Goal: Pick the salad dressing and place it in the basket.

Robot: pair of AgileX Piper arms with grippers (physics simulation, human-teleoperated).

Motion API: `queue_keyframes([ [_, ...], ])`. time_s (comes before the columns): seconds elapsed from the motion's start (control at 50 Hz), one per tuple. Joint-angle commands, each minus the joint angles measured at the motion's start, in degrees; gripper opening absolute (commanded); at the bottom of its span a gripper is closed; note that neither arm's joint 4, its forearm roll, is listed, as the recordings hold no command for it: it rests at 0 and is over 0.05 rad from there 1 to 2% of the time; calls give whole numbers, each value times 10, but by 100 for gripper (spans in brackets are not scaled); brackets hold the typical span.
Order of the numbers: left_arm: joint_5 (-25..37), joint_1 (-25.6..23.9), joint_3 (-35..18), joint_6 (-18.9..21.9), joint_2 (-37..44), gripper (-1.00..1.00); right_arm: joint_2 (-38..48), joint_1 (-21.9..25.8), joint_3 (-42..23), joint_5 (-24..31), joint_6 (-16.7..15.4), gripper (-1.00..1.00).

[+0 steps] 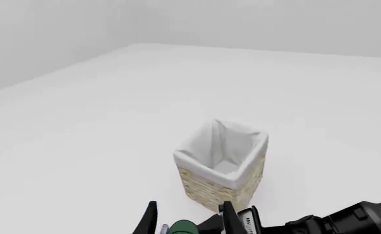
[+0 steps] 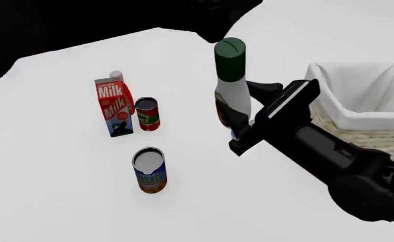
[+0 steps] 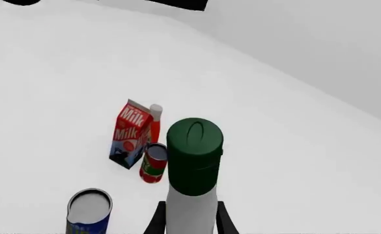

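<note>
The salad dressing [image 2: 232, 93], a white bottle with a dark green cap, hangs upright above the table in my right gripper [image 2: 242, 117], which is shut on its lower body. In the right wrist view the bottle [image 3: 191, 165] stands between the two fingers. The basket [image 2: 331, 108], wicker with a white liner, stands just right of the bottle; it also shows in the left wrist view [image 1: 207, 187]. My left gripper [image 1: 189, 204] is open and empty, high above the table. The bottle's green cap [image 1: 184, 227] shows below, between its fingers.
A red-and-white milk carton [image 2: 114, 107] stands at the left with a small white-capped red bottle [image 2: 117, 75] behind it. A red can [image 2: 147, 114] stands beside the carton. A blue-and-orange can [image 2: 150, 170] stands nearer me. The left arm is a dark shape [image 2: 82, 20] across the top.
</note>
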Motion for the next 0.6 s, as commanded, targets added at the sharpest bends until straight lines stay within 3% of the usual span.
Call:
queue_keyframes([
  [0.02, 36, -2, -43, 2, -74, 100, 4, 1, 0, -7, 13, -100],
  [0.24, 30, 21, -13, 13, -150, 100, -2, 0, 7, -10, 16, -100],
  [0.38, 2, 53, 48, 20, -204, 100, -7, 0, 9, -9, 18, -100],
  [0.6, -69, 146, 196, 3, -286, 100, -26, -4, 9, -1, 19, -100],
])
